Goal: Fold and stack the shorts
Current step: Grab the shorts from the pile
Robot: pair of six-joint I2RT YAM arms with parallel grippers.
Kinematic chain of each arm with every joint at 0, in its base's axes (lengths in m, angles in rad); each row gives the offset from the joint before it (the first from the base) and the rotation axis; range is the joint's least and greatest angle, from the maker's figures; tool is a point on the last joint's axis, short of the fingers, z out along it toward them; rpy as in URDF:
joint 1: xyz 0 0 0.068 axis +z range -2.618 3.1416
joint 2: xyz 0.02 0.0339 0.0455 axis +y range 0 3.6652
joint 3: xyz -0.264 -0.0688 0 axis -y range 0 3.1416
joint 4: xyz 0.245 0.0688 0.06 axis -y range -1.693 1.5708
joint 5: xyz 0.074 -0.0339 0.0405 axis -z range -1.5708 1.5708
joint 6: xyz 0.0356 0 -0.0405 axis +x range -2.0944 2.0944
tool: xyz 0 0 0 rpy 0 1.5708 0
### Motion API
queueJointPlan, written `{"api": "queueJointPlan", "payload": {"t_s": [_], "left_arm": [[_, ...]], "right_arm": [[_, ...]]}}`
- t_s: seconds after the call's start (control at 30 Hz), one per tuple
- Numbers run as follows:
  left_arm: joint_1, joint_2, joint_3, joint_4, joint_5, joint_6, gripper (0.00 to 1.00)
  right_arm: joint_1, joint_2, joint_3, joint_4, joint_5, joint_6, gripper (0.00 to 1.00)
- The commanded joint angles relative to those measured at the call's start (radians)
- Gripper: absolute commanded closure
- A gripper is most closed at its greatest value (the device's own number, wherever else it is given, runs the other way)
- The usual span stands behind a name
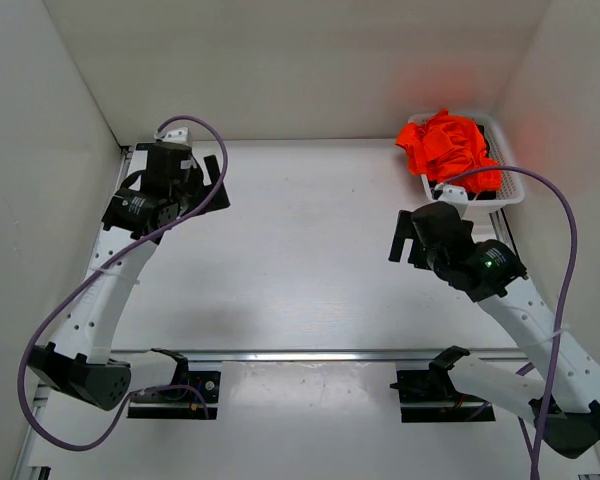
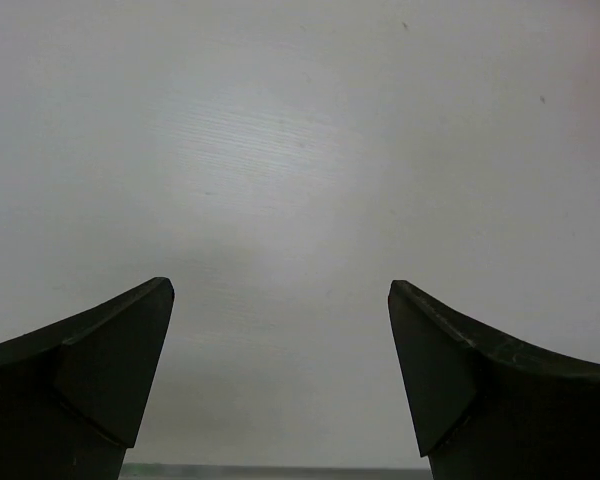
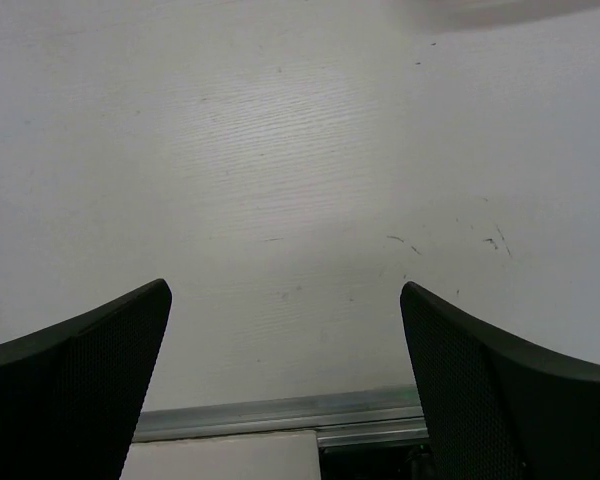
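Jaws, both pairs: spread fully apart, nothing between them; each wrist view shows only bare white counter (image 2: 300, 150) past the tips. Left arm (image 1: 120, 270): upper left of the overhead frame. Right arm (image 1: 510, 300): right of centre, its head just below the basket (image 1: 513, 192). Shorts (image 1: 448, 145): neon-orange, crumpled in a heap inside the white basket at upper right, none yet on the counter. Step in hand, by judgement: fetch one pair out. Advised: right jaws go over the rim, pinch a single top fold, lift clear so the basket does not drag, and lay it flat mid-counter.
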Motion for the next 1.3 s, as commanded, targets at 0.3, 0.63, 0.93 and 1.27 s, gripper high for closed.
{"api": "queueJointPlan", "payload": {"t_s": [0.3,0.63,0.93,1.27], "left_arm": [[-0.005,-0.057,-0.045,0.067,0.269,0.090,0.00],[-0.015,-0.063,-0.082,0.107,0.344,0.075,0.00],[-0.015,0.058,0.015,0.107,0.349,0.107,0.00],[-0.015,0.108,0.034,0.087,0.327,0.115,0.00]], "right_arm": [[-0.147,0.200,0.162,0.049,0.081,-0.075,0.00],[-0.684,0.770,0.700,0.099,-0.317,-0.106,0.00],[-0.784,1.390,1.263,0.038,-0.437,0.038,0.01],[-0.793,1.393,1.200,0.217,-0.389,0.046,0.99]]}}
